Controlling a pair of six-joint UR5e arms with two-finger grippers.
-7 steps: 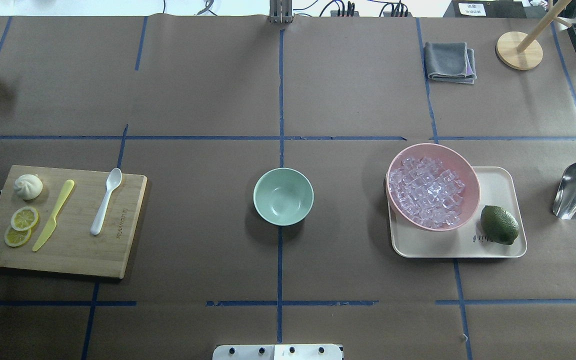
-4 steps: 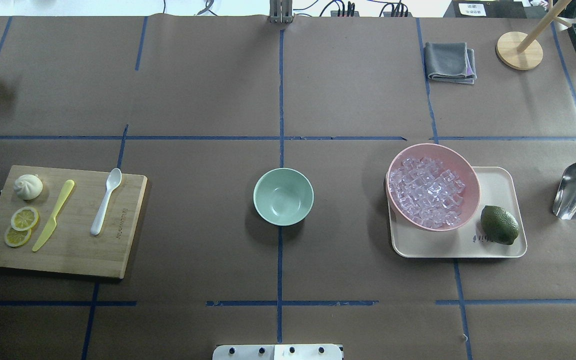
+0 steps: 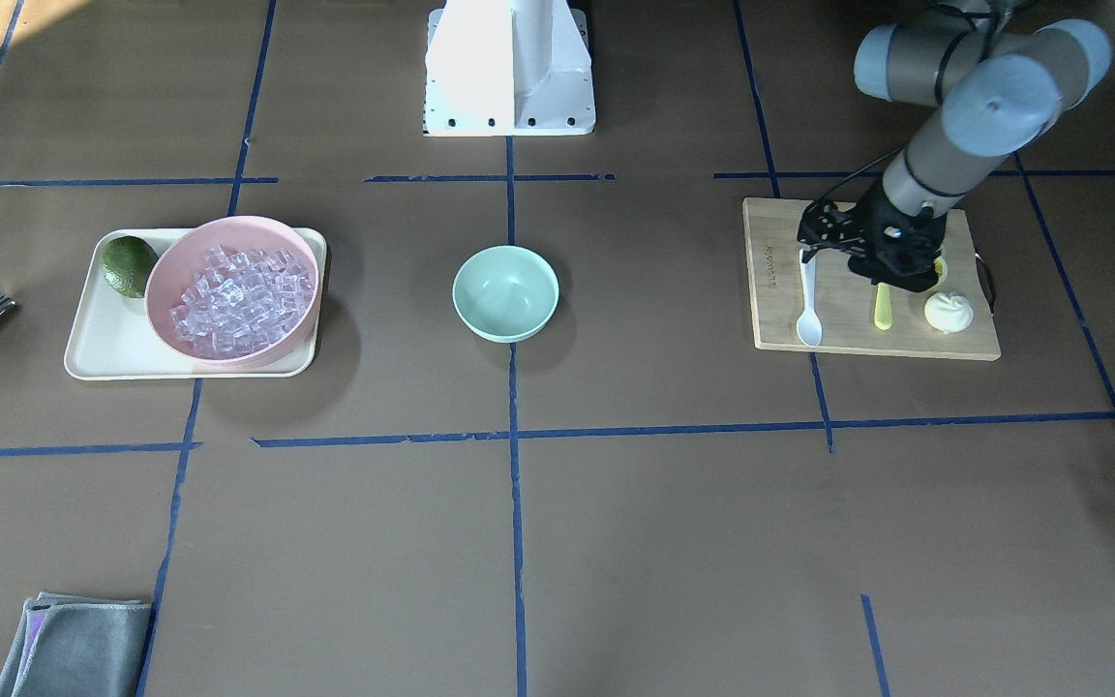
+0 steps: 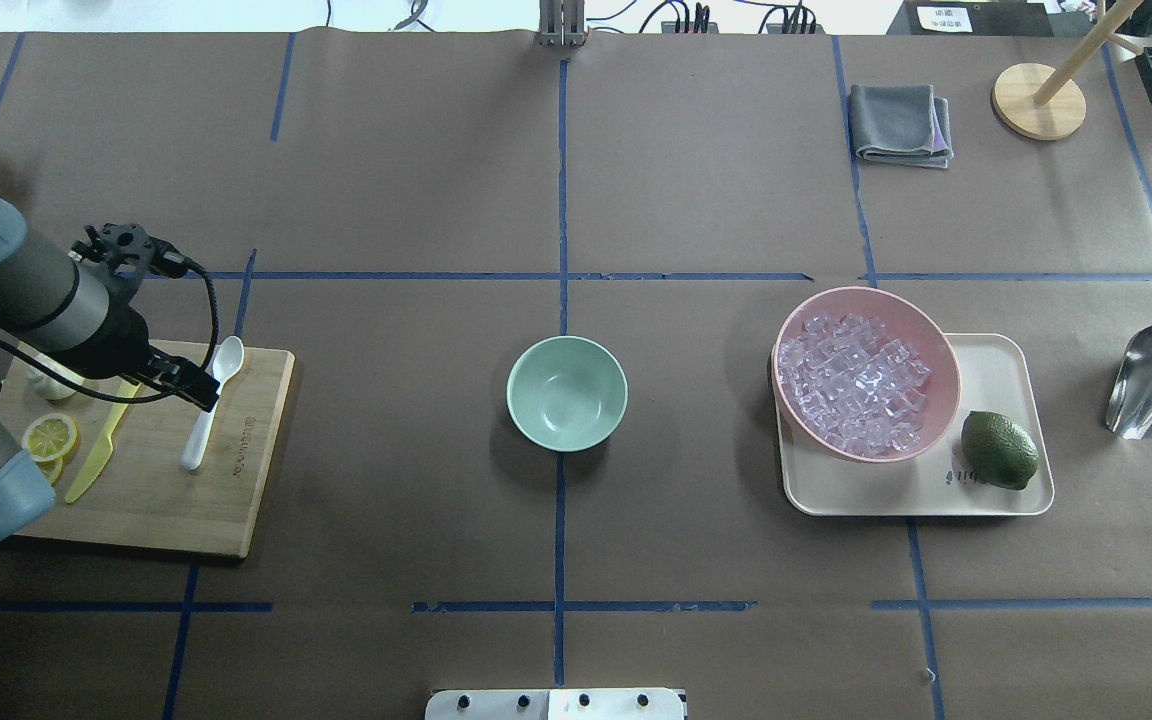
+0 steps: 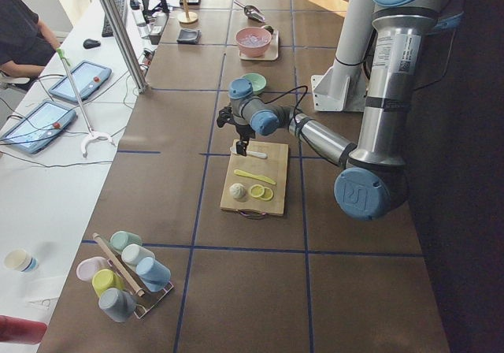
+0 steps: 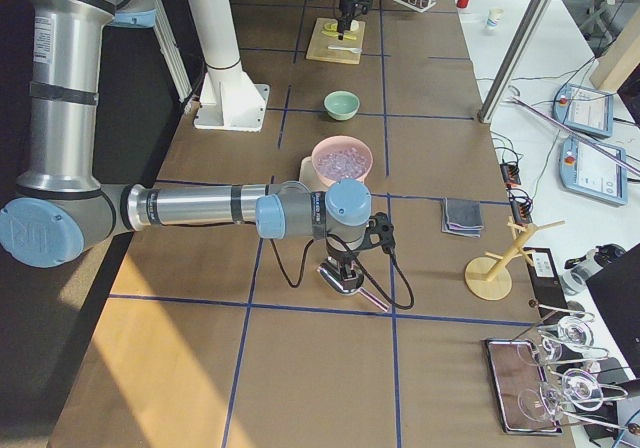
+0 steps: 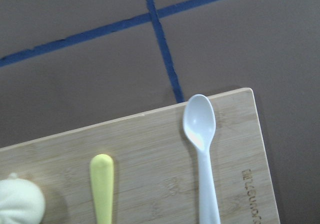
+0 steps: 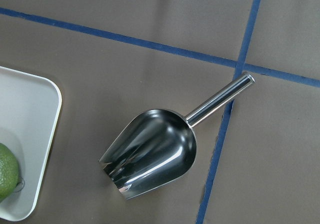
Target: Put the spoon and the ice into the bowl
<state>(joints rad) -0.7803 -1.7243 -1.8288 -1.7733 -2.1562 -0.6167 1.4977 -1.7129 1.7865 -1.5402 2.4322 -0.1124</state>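
The white spoon lies on a wooden cutting board at the left; it also shows in the left wrist view. My left gripper hovers above the board over the spoon's handle; I cannot tell whether it is open. The mint-green bowl stands empty at the table's middle. The ice fills a pink bowl at the right. My right gripper shows only in the exterior right view, above a steel scoop; its state cannot be told.
A yellow-green knife, lemon slices and a white bun share the board. The pink bowl and a lime sit on a cream tray. A grey cloth and a wooden stand are at the far right.
My left arm has come into the overhead view from the left and now hangs over the cutting board. The spoon, bowls, ice and scoop have not moved.
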